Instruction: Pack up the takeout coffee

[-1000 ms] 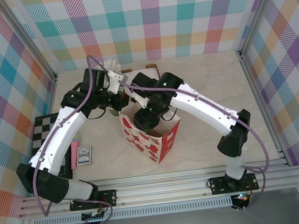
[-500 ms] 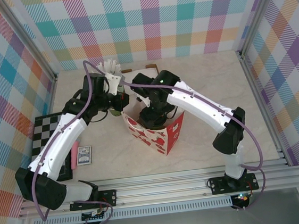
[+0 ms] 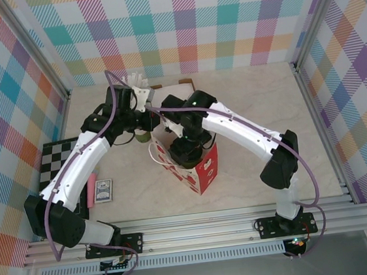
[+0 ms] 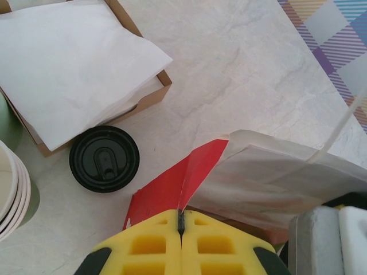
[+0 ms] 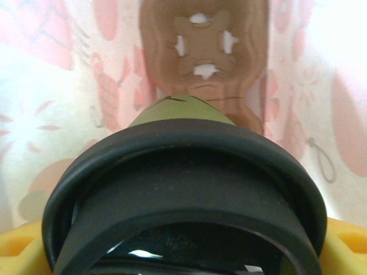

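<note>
Two grips are seen mid-frame: the bag [image 4: 172,186] rim is pinched by the left end effector [image 4: 180,224], presumably to hold it open. The takeout coffee [image 5: 183,120], clasped by the right end effector [image 5: 183,252], is inside.

Coffee cup [image 5: 183,166] inside bag [image 3: 200,175]; box [image 4: 150,96] behind bag, loose lid [image 4: 104,158] beside it; checkerboard [image 3: 52,166] left of bag
</note>
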You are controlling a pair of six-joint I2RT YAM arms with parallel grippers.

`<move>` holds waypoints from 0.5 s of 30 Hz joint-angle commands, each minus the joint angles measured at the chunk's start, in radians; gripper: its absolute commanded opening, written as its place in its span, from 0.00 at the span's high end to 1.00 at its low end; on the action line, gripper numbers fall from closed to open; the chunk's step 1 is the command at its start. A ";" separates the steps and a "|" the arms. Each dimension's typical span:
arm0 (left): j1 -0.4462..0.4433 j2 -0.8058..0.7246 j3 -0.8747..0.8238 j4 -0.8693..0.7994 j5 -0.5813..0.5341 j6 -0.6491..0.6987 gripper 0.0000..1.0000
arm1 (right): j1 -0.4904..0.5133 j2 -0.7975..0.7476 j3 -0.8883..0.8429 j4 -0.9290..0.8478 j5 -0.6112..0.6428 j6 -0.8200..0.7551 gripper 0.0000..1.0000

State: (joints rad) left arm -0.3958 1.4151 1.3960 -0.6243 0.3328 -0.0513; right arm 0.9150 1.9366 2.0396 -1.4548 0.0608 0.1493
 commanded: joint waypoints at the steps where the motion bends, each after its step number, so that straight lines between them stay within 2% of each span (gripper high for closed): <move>1: 0.017 -0.019 0.015 0.040 0.013 -0.029 1.00 | -0.002 0.032 0.042 -0.086 0.115 0.035 0.40; 5: 0.017 -0.015 0.031 0.019 -0.021 -0.005 1.00 | -0.002 0.040 0.061 -0.125 0.028 0.031 0.40; 11: 0.020 -0.017 0.031 0.015 -0.052 0.020 1.00 | -0.008 0.030 0.032 -0.126 -0.017 0.018 0.40; 15: 0.020 -0.021 0.032 0.016 -0.060 0.019 1.00 | -0.009 0.030 -0.005 -0.132 0.031 -0.001 0.40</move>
State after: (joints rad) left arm -0.3958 1.4147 1.3979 -0.6262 0.3046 -0.0521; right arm 0.9066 1.9675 2.0563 -1.5158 0.0761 0.1696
